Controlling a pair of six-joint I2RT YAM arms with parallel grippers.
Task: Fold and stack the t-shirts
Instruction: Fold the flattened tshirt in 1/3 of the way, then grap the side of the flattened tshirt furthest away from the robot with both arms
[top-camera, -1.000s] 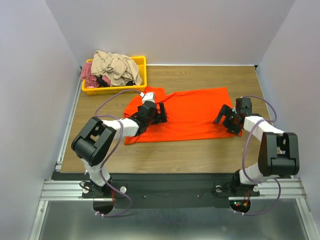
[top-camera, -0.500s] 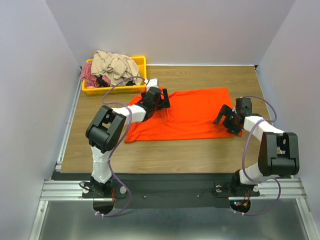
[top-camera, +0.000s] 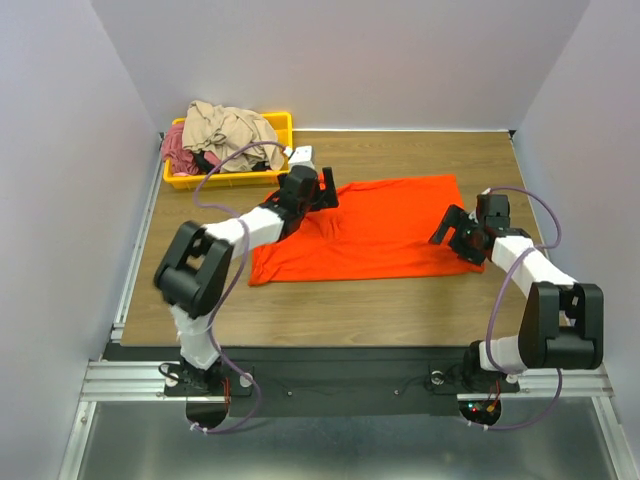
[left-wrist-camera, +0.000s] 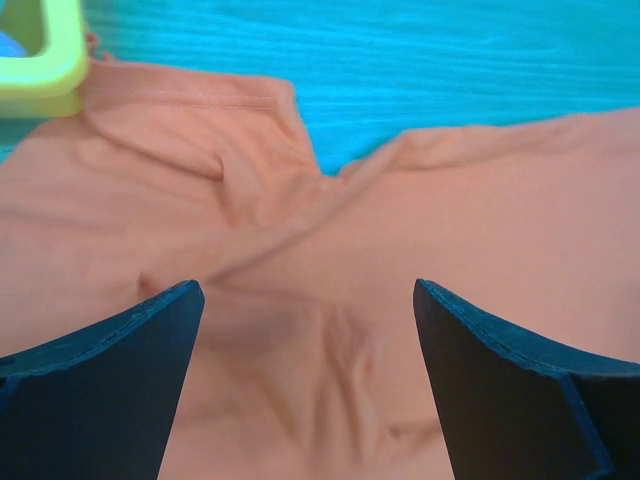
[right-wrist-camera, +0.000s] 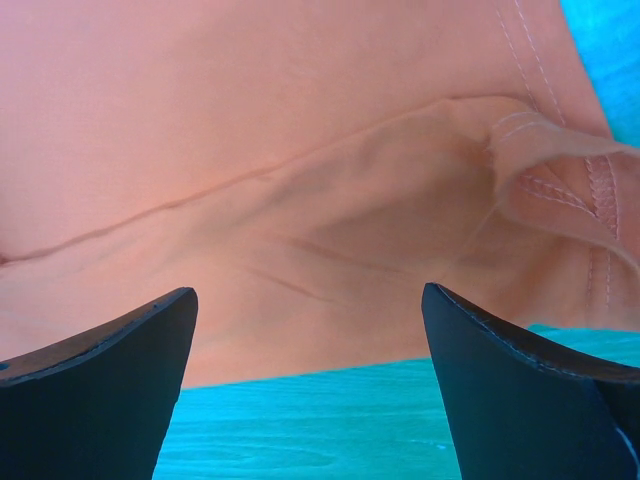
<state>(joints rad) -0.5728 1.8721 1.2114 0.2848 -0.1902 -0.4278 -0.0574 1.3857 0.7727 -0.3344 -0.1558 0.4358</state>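
You won't find any readable text, label, brand, number or sign in these views: nothing legible shows on the orange t-shirt (top-camera: 370, 228), the yellow bin (top-camera: 228, 178) at the far left corner of the tabletop (top-camera: 330, 305), or the arms.

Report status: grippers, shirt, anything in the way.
Both open: left gripper over orange t-shirt far-left part, right gripper over its right edge. Shirt flat, near side folded over. Yellow bin beside left gripper.

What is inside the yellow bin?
The yellow bin holds a heaped beige garment, a pink one at its left and something dark; anything beneath them is covered.
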